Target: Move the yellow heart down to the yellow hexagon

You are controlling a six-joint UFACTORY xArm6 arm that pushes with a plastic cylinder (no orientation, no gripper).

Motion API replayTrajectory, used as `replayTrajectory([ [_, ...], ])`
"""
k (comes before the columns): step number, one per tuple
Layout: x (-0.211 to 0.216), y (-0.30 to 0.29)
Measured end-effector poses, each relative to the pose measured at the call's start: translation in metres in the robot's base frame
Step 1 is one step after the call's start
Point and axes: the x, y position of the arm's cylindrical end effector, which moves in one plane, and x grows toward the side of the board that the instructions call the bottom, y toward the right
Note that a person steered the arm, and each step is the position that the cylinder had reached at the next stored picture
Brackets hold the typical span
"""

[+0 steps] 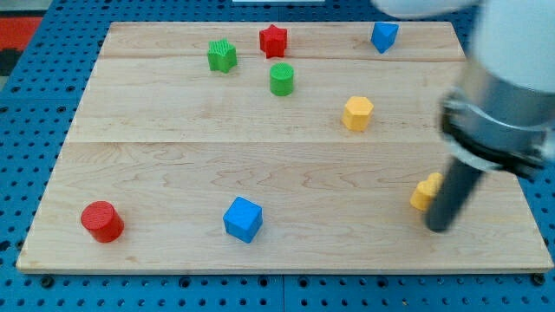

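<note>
The yellow heart [424,193] lies at the board's lower right, its right side hidden behind my rod. The yellow hexagon [357,113] sits up and to the left of it, well apart. My tip [439,228] rests on the board just right of and slightly below the heart, touching it or nearly so. The arm's blurred body fills the view's upper right.
A green star [222,55], a red star [273,40] and a green cylinder [281,79] sit at the top centre. A blue block [384,36] is at the top right. A red cylinder [102,221] and a blue cube [243,219] lie near the bottom edge.
</note>
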Motion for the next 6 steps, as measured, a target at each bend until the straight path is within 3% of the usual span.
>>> replayTrajectory([
  [1, -0.024, 0.051],
  [3, -0.036, -0.074],
  [4, -0.023, -0.107],
  [5, 0.038, -0.129],
  [6, 0.037, -0.208],
])
